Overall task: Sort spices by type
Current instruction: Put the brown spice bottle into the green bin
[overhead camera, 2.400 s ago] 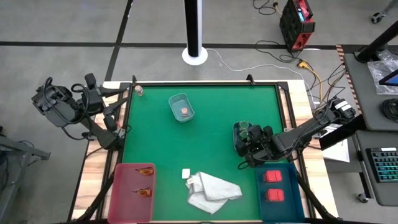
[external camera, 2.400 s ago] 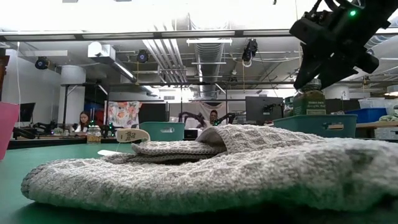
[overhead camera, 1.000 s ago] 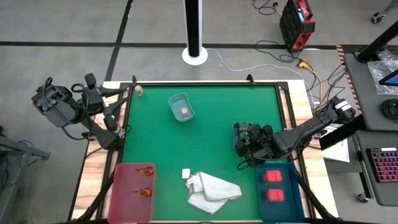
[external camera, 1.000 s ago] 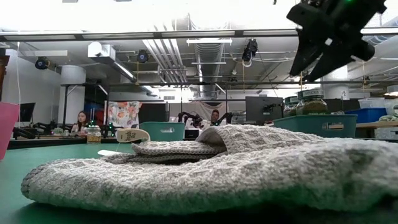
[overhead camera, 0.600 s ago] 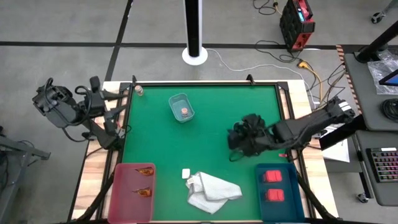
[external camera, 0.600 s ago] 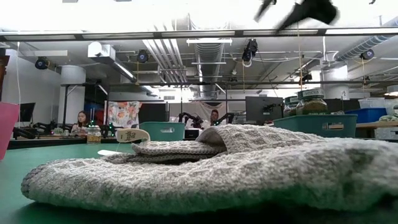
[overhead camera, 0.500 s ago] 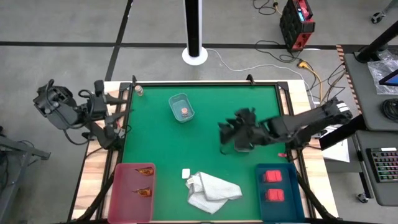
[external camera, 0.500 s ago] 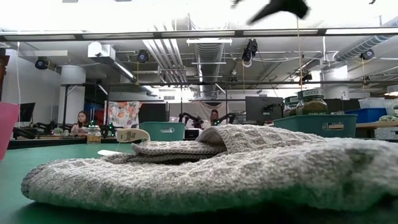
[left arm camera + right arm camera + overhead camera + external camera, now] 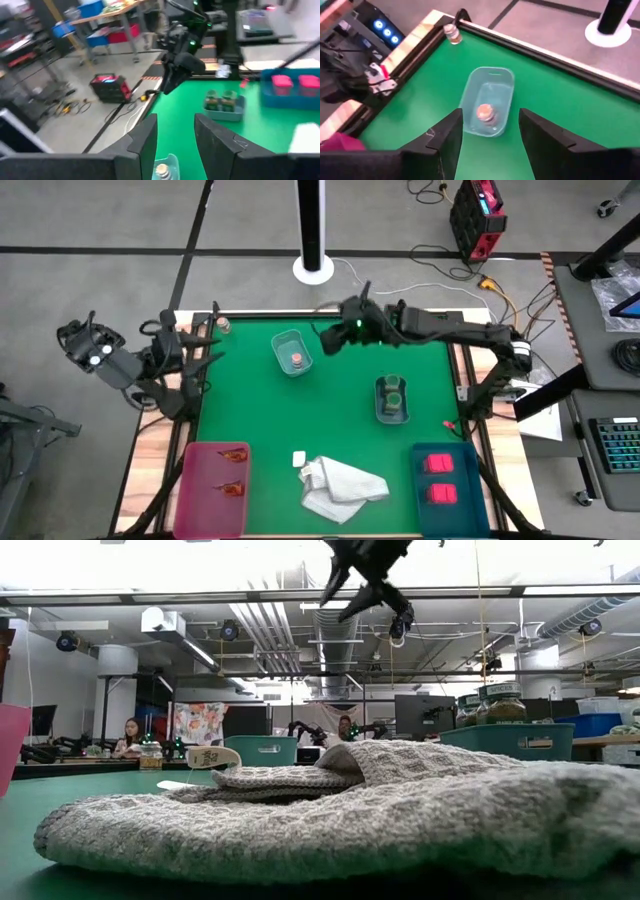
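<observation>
spices on the green table, mostly sorted
pink-topped jar upright in a tray, another at the far corner; greenish jars paired; red blocks; packets in the pink tray.

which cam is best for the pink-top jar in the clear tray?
Right wrist view: the pink-top jar sits centred and unblocked in the clear tray. The high view shows it as a small dot. The left wrist view catches only its top at the frame edge; the low view doesn't show it.
</observation>
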